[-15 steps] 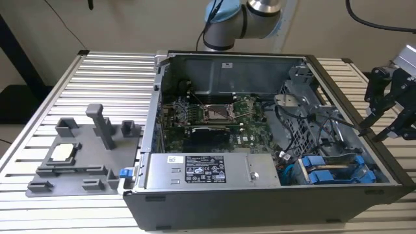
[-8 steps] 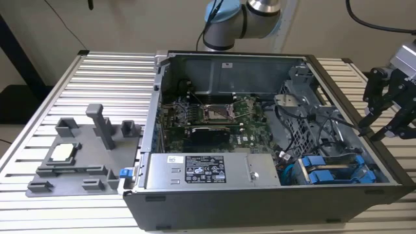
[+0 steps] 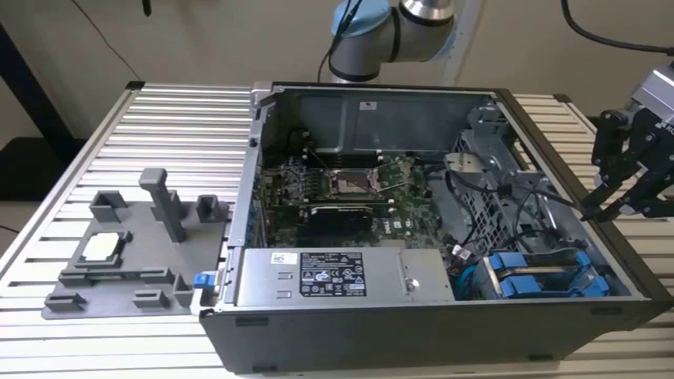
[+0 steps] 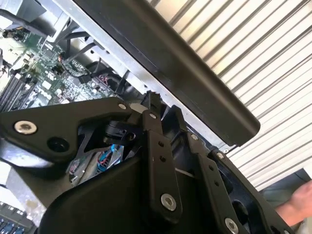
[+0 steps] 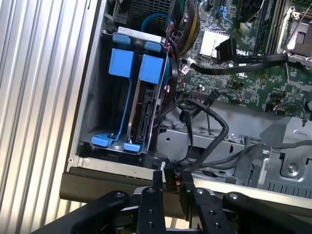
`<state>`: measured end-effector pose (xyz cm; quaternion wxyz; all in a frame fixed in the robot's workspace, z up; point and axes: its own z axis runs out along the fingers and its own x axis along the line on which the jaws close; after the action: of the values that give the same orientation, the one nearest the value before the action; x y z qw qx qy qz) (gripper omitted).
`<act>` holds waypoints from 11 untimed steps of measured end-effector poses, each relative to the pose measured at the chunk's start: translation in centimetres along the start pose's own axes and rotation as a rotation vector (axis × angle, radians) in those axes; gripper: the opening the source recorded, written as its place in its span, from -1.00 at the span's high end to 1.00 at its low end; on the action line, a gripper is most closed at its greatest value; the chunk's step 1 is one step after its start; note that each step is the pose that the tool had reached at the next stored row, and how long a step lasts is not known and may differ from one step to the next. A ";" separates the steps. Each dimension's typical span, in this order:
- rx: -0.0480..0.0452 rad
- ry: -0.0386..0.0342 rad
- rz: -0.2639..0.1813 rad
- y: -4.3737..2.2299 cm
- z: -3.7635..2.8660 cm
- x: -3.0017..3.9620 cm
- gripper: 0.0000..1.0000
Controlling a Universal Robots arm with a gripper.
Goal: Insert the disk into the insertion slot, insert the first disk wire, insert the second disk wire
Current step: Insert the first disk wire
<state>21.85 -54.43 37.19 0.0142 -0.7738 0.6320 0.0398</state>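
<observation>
Half overhanging the rim of the computer case (image 3: pixel 421 332) on the exterior view's right, pinching a black wire plug (image 5: pixel 169 176) in the nearly closed gripper (image 5: pixel 171 184), hovering near the bay (image 5: pixel 91 105) holding the disk (image 5: pixel 146 109), seated beside another blue-framed drive (image 5: pixel 121 63).

You will find a white label (image 3: pixel 331 274) on the silver power supply (image 3: pixel 424 278) in the exterior view; its print is too small to read. A small white sticker (image 3: pixel 368 104) sits on the far inner wall of the computer case (image 3: pixel 421 118); its marks are likewise illegible. No other text can be read.
</observation>
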 end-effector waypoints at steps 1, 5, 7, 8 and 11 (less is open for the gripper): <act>-0.0048 -0.0005 0.000 -0.12 -0.01 0.02 0.44; -0.0273 -0.0025 0.001 -0.21 0.02 0.04 0.44; -0.0441 -0.0048 0.003 -0.21 0.02 0.04 0.44; -0.0520 -0.0055 0.003 -0.21 0.03 0.04 0.44; -0.0612 -0.0065 0.004 -0.27 0.05 0.03 0.44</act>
<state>22.11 -54.40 37.13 -0.0075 -0.7725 0.6320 0.0616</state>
